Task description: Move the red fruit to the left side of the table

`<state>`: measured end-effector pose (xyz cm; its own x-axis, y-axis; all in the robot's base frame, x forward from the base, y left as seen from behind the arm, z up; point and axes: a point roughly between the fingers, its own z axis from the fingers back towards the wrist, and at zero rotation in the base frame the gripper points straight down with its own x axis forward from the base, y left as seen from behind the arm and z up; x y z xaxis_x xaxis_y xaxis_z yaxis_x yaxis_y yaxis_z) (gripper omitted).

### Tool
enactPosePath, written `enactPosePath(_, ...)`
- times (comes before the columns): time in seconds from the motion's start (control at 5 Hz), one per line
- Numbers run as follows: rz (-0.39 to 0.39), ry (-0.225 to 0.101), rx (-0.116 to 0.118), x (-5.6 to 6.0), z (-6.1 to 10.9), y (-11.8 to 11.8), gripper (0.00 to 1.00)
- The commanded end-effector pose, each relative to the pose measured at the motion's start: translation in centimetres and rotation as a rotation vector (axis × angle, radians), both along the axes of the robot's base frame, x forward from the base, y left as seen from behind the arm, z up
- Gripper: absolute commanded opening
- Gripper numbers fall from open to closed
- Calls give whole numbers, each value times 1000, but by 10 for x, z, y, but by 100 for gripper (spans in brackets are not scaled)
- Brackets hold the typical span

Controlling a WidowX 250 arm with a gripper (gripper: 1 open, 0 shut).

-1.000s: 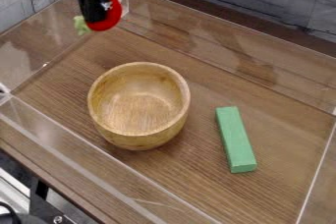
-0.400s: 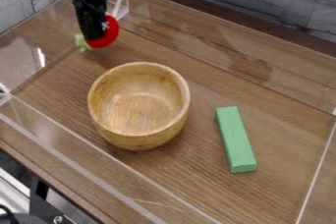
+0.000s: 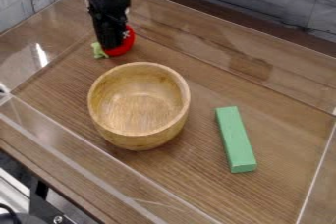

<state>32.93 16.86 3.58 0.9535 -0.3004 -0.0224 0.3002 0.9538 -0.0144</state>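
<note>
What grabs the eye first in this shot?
The wooden bowl, sitting empty in the middle of the table, is the biggest thing in view. Behind it to the left, the black gripper points straight down, shut on the red fruit low over the tabletop. A flat green block lies to the bowl's right.

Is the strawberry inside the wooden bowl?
No, the red fruit is outside the wooden bowl, up near the far left of the table, with the gripper closed on it.
</note>
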Motion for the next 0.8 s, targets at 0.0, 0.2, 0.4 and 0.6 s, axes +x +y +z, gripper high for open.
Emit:
enactPosePath(0.0,-43,-39,7,7,5,14,0)
enactPosePath(0.2,-65,-36,-2,3,-3,30,0)
enactPosePath(0.4,-69,-28,-14,6,1,28,0)
enactPosePath(0.6,-64,-18,-29,7,6,22,0)
